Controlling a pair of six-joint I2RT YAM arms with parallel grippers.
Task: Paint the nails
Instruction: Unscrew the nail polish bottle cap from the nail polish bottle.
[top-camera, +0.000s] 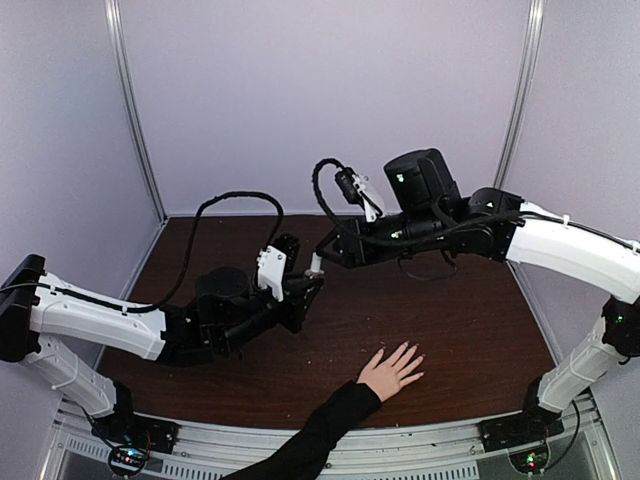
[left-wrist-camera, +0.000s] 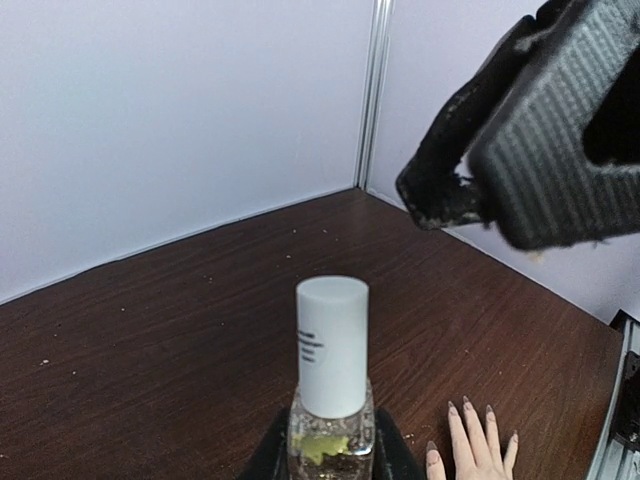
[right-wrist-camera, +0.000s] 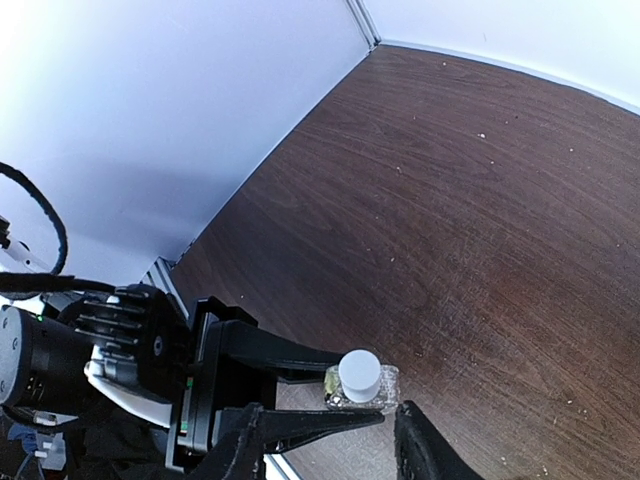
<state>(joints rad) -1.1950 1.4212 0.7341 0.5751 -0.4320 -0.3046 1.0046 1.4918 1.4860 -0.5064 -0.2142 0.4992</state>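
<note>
I am gripping a small clear glass bottle (left-wrist-camera: 331, 432) in my left pincer (top-camera: 308, 287), whose jaws are pressing on the glass from both sides. I am holding it upright above the table (top-camera: 470, 330), not resting on it. Its white cap (left-wrist-camera: 332, 345) is sitting on top, pointing up. Something yellowish is showing inside the glass; I cannot tell what it is.

My right pincer (top-camera: 332, 252) is hanging just above and beside the cap, with its jaws apart and nothing between them. From the right wrist, the cap is lying close ahead of my two dark fingers, which are not touching it. From the left wrist, the ribbed pad (left-wrist-camera: 560, 150) of that pincer is filling the upper right corner, higher than the cap.

A human hand (top-camera: 392, 371) is lying flat on the table near the front edge, with its fingers spread and pointing away from my bases, and a black sleeve (top-camera: 310, 440) is covering the arm behind it. The nails (left-wrist-camera: 468, 404) are showing as small pale tips on those fingers. They are sitting well below and to the right of the bottle, apart from both pincers.
</note>
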